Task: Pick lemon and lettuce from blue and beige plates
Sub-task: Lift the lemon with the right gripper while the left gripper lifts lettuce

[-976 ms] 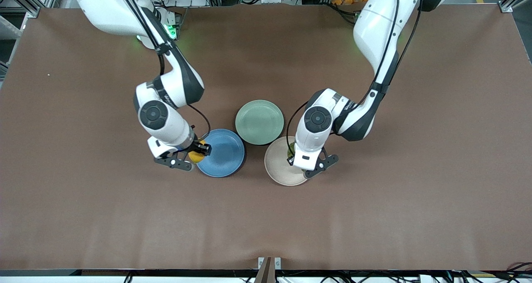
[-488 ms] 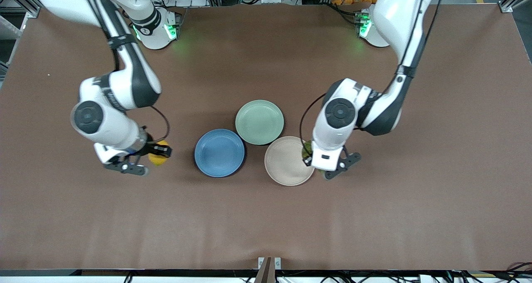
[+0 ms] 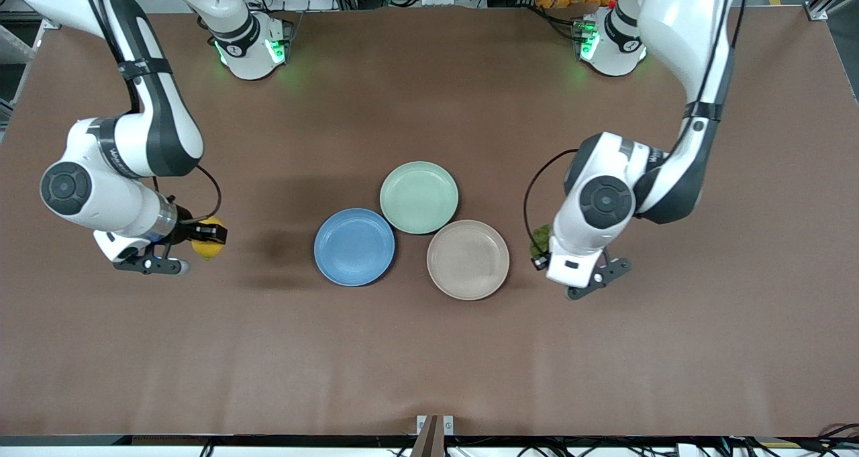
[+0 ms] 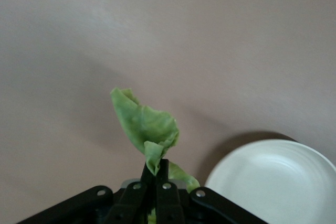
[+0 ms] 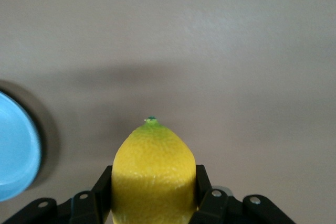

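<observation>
My right gripper (image 3: 205,235) is shut on the yellow lemon (image 3: 207,239) and holds it over bare table toward the right arm's end, away from the blue plate (image 3: 354,247). In the right wrist view the lemon (image 5: 153,177) sits between the fingers, and the blue plate's rim (image 5: 16,150) shows at the edge. My left gripper (image 3: 542,252) is shut on the green lettuce leaf (image 3: 539,240) over bare table beside the beige plate (image 3: 468,260). In the left wrist view the leaf (image 4: 147,129) rises from the shut fingers, with the beige plate (image 4: 273,182) beside.
A mint-green plate (image 3: 419,196) lies farther from the front camera, touching both other plates. All three plates hold nothing. The brown table (image 3: 429,349) stretches wide around them.
Both arms have swung outward from the plates. The right gripper carried the lemon off the blue plate toward its end of the table; the left gripper carried the lettuce off the beige plate.
</observation>
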